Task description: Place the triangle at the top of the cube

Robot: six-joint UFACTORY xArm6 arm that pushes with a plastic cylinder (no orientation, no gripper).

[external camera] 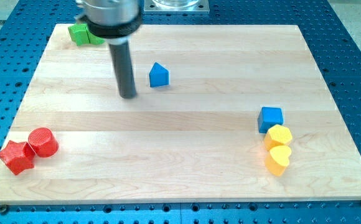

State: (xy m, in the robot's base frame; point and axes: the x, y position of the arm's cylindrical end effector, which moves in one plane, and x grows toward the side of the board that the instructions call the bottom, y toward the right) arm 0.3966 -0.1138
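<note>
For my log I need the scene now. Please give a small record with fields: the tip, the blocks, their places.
tip: my tip, left of the blue triangle, not touching
blue cube: at the view's right, above the two yellow blocks
red blocks: lower left, side by side
green blocks: top left, partly hidden by the arm

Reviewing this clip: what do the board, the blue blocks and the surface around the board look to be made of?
The board: pale wood, smooth, with visible plank seams and grain. The blue triangle and blue cube: probably plastic, matte, uniformly coloured; fine ridges hint at 3D printing, uncertain. The surrounding surface: likely blue metal plate with a regular hole grid. My tip sits to the view's left of the triangle.
</note>
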